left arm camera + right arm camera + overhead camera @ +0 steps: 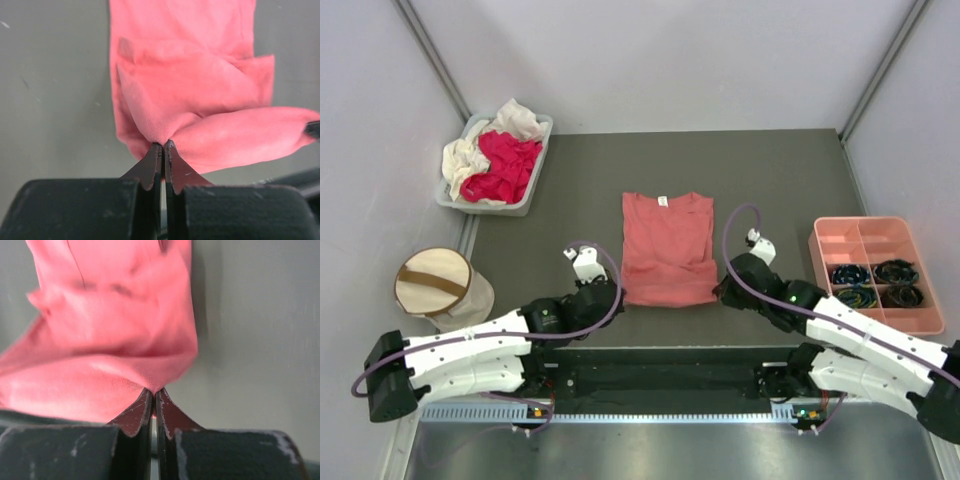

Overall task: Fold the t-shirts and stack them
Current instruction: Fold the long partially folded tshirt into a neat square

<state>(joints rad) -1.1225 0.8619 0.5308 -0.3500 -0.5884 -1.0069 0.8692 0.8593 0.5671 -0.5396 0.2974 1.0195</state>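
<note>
While left gripper (163,144), right gripper (154,390) pinch one salmon shirt (667,245) | crumpled shirts (505,165): two

We've open tabletop (780,180) beyond the salmon shirt (665,250) & on both its sides. In the way: grey bin (490,208) far-left corner, compartment tray (835,240) at rt edge, fabric drum (435,285) near left, just off the tabletop.
</note>
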